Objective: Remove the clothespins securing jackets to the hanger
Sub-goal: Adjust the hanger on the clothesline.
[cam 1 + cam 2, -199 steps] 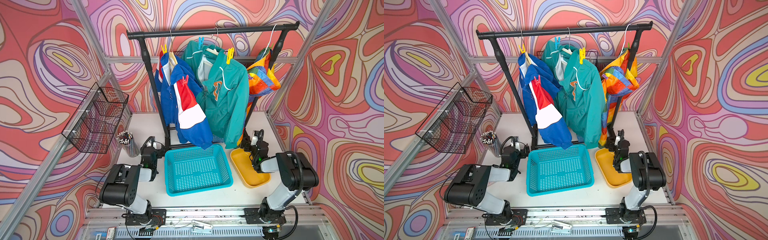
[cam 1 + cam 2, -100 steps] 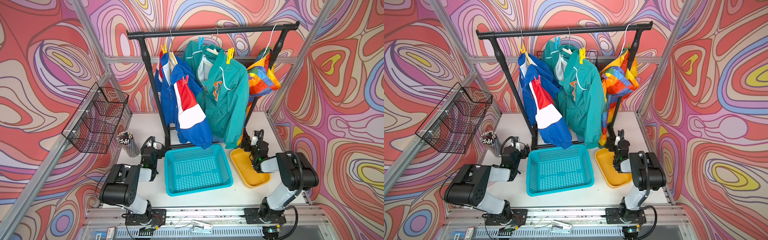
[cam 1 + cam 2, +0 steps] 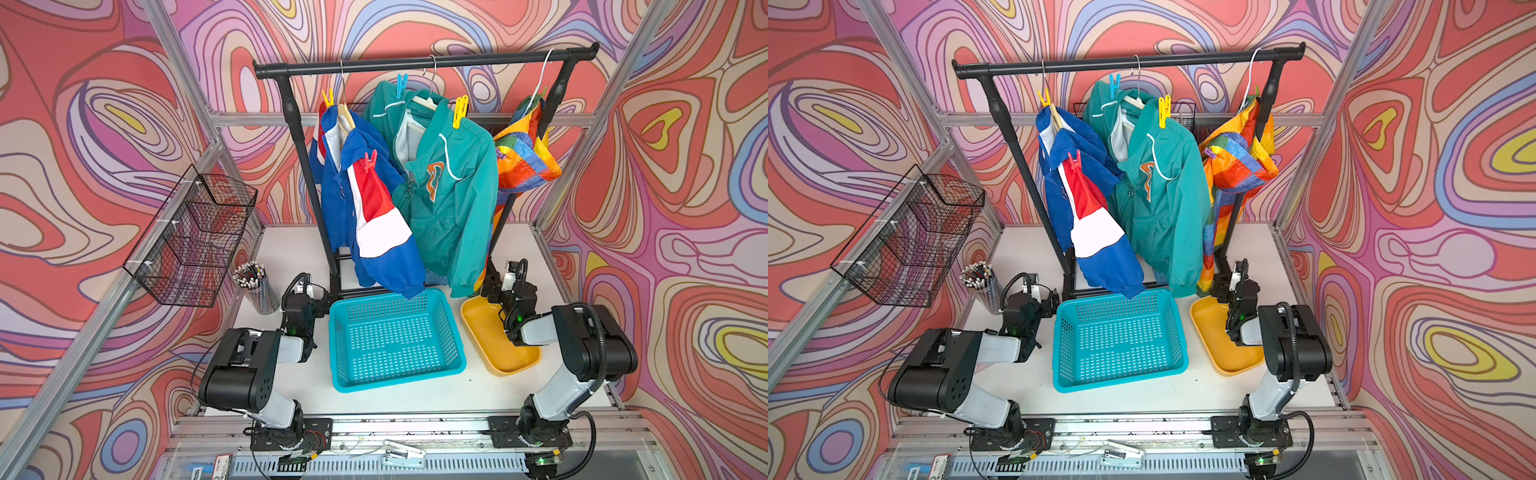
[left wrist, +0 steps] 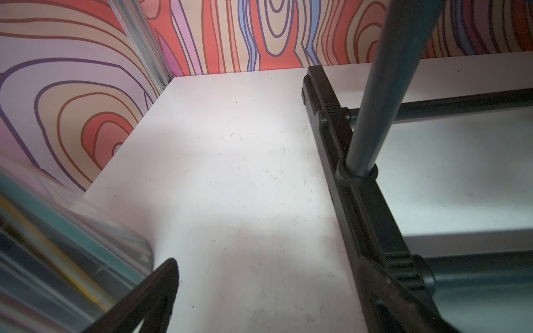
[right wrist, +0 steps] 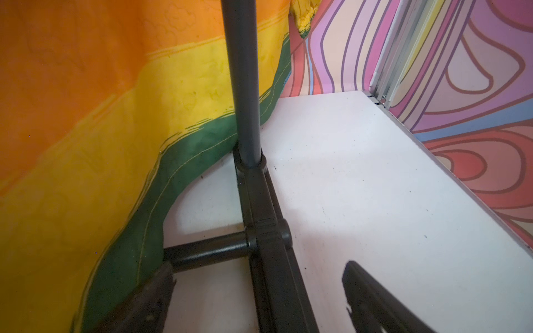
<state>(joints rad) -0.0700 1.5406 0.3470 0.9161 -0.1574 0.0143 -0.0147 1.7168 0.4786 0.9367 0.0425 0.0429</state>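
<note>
Down at table (image 3: 415, 399) level, left claw (image 4: 271, 263) is spread wide and empty, just beside the rack's (image 3: 415, 64) left foot bar, pencil cup (image 3: 254, 282) on its outer side. Right claw (image 5: 259, 266) is also wide open with nothing in it, jaws either side of the rack's right foot, rainbow jacket (image 3: 525, 153) hem hanging just inboard. Clothespins are all well above both claws, clipped on: yellow clothespin (image 3: 327, 98) and red clothespin (image 3: 370, 161) on the blue jacket (image 3: 374, 232), blue clothespin (image 3: 401, 83) and second yellow clothespin (image 3: 460, 111) on the teal jacket (image 3: 453, 199), green clothespin (image 3: 1257, 89) at the rainbow jacket's top. Turquoise basket (image 3: 399, 383) lies between the claws; yellow tray (image 3: 488, 340) under the right wrist.
</note>
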